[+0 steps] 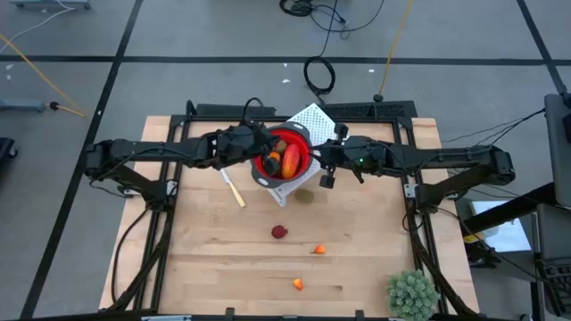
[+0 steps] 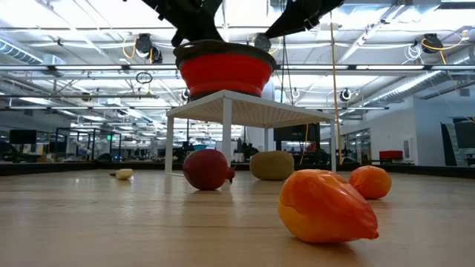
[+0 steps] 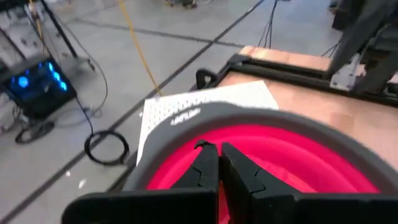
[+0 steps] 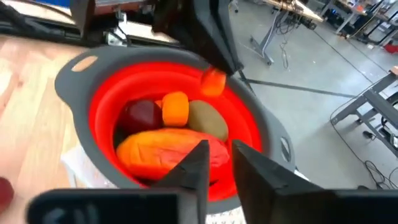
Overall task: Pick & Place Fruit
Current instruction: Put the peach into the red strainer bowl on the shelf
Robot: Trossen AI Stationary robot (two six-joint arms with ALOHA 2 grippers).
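Note:
A red bowl [image 1: 284, 153] with a grey rim stands on a white perforated stand [image 2: 245, 104]. Several toy fruit pieces lie in it: a long orange-red one [image 4: 163, 149], a dark red one [image 4: 142, 113], an orange one [image 4: 175, 107] and an olive oval [image 4: 207, 119]. A small orange bit [image 4: 213, 81] shows at its far wall. On the table lie a dark red ball [image 1: 279, 232], two orange bits [image 1: 318, 250] [image 1: 297, 284] and an olive oval [image 2: 272, 165] under the stand. My left gripper [image 3: 217, 168] is shut over the bowl. My right gripper [image 4: 219, 155] hovers above the bowl's other side, fingers narrowly apart, nothing between them. My left gripper's shut fingers [image 3: 202, 165] point slanting down over the bowl's rim [image 3: 186, 118] into the red inside. Whether they touch the bowl I cannot tell.
A cream-handled knife [image 1: 234, 189] lies on the wood left of the stand. A spiky green plant ball [image 1: 412, 294] sits at the near right corner. Black frame rails run along the table's far edge and both sides. Bare wood lies between the stand and the near edge.

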